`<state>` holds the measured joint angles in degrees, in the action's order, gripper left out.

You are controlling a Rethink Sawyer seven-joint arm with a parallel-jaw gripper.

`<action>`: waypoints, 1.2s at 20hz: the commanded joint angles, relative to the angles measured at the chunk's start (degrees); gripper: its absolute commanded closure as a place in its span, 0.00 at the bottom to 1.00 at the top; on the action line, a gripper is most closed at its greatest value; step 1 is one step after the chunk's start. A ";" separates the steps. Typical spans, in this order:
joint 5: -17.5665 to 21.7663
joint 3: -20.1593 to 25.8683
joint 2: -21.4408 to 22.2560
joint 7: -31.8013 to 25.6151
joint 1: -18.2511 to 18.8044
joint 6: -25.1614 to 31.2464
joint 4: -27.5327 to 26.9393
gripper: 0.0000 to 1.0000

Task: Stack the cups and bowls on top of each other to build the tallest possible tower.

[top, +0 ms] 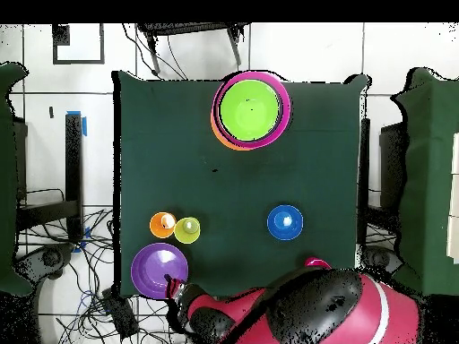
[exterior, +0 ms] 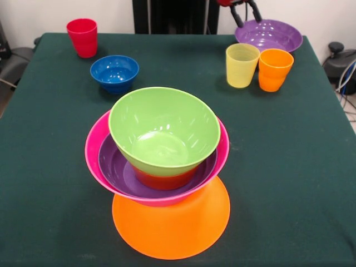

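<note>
The tower stands near the table's front: an upturned large orange bowl carries a hot pink bowl, a purple bowl, a small red-orange bowl and a lime green bowl on top. It also shows in the overhead view. A blue bowl and a red cup stand apart at the far left. A pale yellow cup and an orange cup stand side by side. A second purple bowl lies behind them. My gripper is open and empty just over this bowl's far rim.
In the overhead view the arm covers part of the red cup. The purple bowl lies near the table's corner and edge. The green table has bare cloth to the right of the tower.
</note>
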<state>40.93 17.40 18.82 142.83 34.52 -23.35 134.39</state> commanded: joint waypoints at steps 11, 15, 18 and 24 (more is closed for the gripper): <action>-0.96 0.65 -1.10 4.10 -0.30 -0.22 -9.52 0.00; -0.92 2.14 1.58 3.93 1.44 2.71 -7.46 0.00; -1.07 3.72 3.17 3.65 2.91 5.39 -6.35 0.00; -0.52 5.13 4.07 3.20 4.71 7.22 -5.43 0.00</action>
<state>40.94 17.68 21.98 142.83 38.60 -23.62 132.74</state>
